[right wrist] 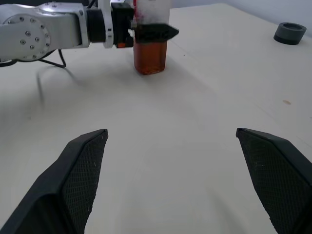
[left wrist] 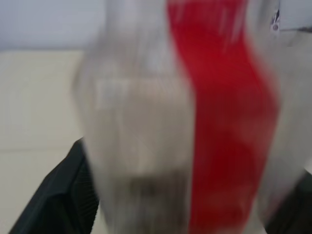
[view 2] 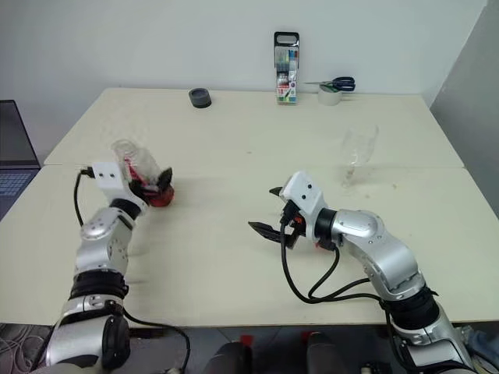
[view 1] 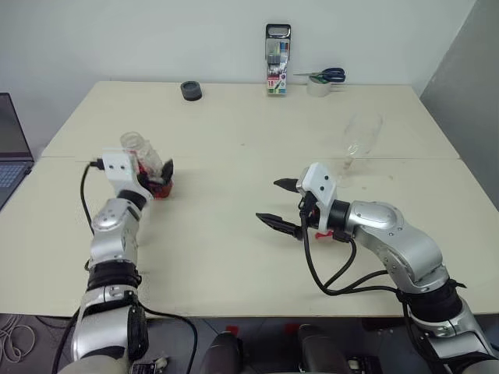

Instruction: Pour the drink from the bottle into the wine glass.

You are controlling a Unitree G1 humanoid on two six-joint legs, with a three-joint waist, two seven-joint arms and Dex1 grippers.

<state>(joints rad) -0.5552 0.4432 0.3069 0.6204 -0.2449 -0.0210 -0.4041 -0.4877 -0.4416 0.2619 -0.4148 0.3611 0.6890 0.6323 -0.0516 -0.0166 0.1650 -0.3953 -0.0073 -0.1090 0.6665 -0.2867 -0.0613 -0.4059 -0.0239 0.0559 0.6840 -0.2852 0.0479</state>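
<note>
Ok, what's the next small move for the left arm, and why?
Probably finish opening the left gripper and back it away from the bottle: it stands upright on the table inside that gripper, drink low inside, and the wine glass stands far off to the right. The right gripper is open and empty.

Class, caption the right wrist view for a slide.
Open right gripper faces the bottle of amber drink standing between the left gripper's fingers.
</note>
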